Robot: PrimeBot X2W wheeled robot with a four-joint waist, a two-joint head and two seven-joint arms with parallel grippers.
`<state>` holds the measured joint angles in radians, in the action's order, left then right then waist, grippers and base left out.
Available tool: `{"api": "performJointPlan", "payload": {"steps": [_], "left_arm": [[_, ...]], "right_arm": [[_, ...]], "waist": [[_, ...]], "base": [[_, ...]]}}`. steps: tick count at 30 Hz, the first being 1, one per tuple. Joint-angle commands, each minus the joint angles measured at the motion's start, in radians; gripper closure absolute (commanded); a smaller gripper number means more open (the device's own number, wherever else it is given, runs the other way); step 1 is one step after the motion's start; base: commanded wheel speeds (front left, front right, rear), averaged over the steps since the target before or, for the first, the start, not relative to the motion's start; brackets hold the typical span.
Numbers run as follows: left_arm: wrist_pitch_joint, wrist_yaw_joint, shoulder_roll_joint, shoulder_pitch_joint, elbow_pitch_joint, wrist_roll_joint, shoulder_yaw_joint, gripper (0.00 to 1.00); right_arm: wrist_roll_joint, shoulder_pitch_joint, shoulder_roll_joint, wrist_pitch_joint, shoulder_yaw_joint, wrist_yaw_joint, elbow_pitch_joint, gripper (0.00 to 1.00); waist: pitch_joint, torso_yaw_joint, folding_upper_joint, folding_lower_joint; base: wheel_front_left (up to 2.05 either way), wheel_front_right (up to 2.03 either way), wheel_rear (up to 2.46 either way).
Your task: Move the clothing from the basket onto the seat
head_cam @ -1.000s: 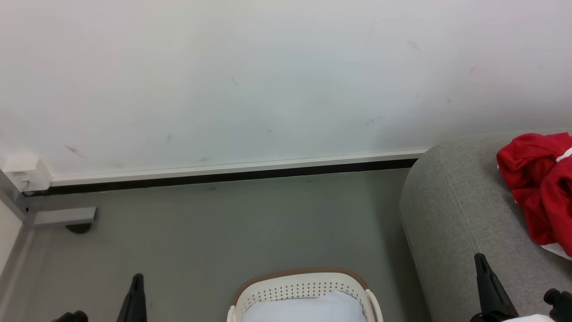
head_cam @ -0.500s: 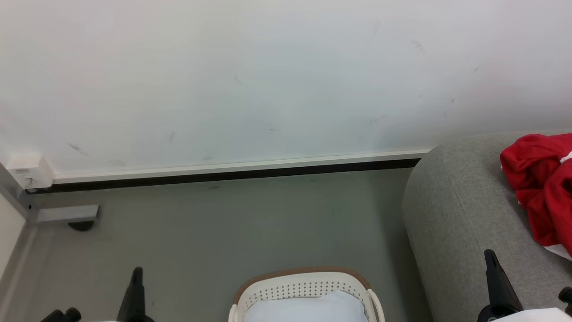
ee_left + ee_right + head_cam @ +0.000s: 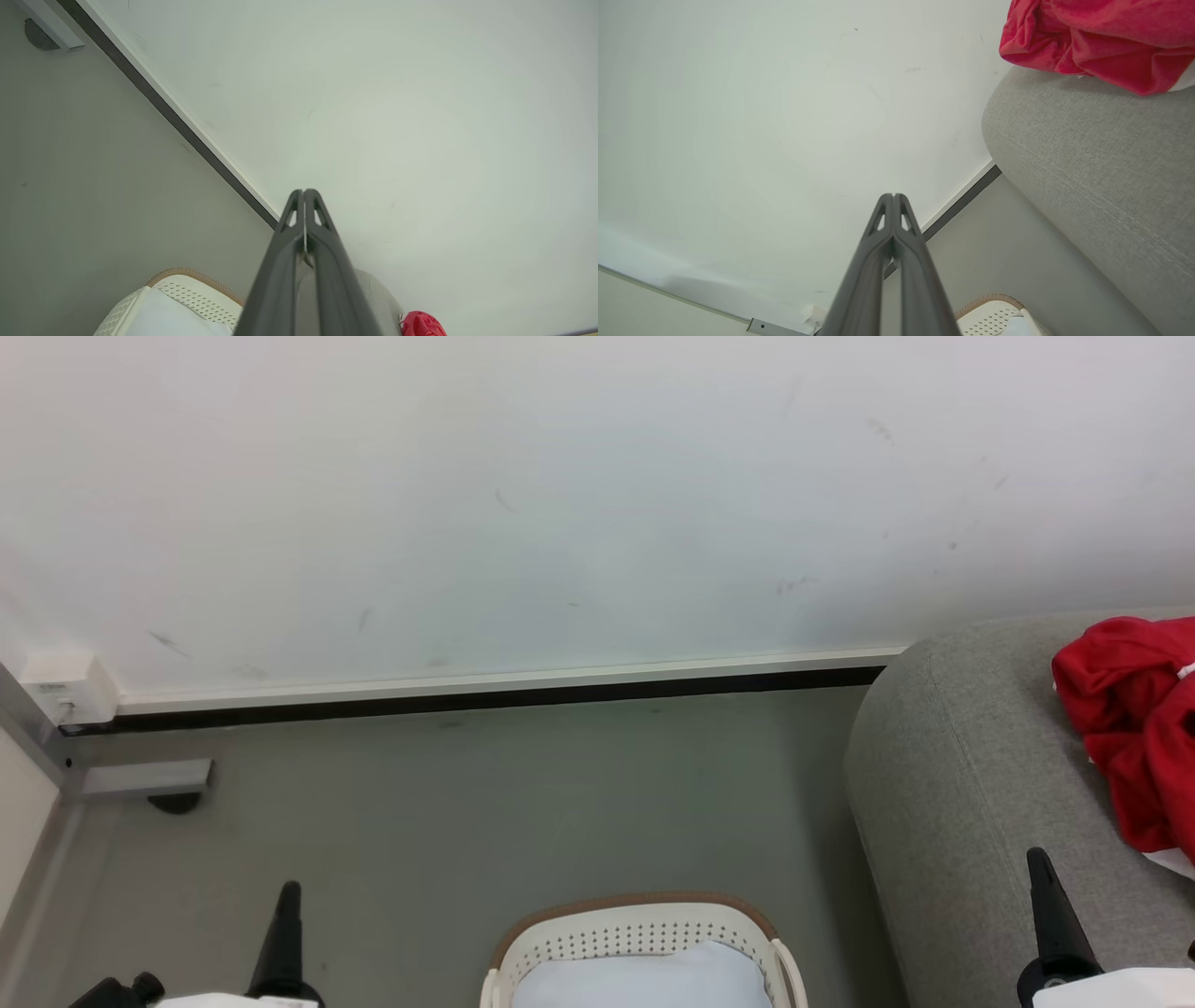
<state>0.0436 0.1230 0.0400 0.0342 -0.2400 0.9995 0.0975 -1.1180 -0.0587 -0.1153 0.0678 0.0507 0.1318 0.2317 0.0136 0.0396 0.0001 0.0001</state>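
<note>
Head camera drifted slightly; right gripper (image 3: 1034,855) edged outward. It and left gripper (image 3: 289,890) are pressed together, empty. We find clothing (image 3: 1130,728) on seat (image 3: 952,784); basket (image 3: 635,907) shows pale cloth (image 3: 644,978). We should park arms clear, recheck basket.

You are looking at a plain indoor room, set up like a corner of a home. A scuffed white wall (image 3: 560,476) takes the upper half and meets a bare grey floor (image 3: 467,803) at a white-and-black skirting (image 3: 485,689). A grey upholstered seat (image 3: 952,784) with red clothing (image 3: 1130,728) sits at the right edge, and a laundry basket (image 3: 635,933) at bottom centre.
</note>
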Motion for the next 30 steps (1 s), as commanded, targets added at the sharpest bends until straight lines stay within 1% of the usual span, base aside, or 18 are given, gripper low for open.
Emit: {"api": "performJointPlan", "payload": {"steps": [1, 30], "left_arm": [[-0.009, 0.004, 0.009, 0.021, 0.007, 0.032, 0.006, 1.0], [-0.085, 0.007, 0.012, 0.054, -0.002, 0.323, 0.013, 1.0]], "right_arm": [[-0.025, -0.023, 0.0, -0.006, -0.011, -0.001, -0.004, 1.0], [-0.278, -0.042, 0.015, -0.078, -0.067, -0.001, 0.006, 1.0]], "waist": [[0.0, -0.001, -0.0001, -0.0001], [-0.006, -0.017, -0.0001, -0.0001]], "base": [[0.0, 0.0, 0.0], [0.0, 0.0, 0.0]]}}
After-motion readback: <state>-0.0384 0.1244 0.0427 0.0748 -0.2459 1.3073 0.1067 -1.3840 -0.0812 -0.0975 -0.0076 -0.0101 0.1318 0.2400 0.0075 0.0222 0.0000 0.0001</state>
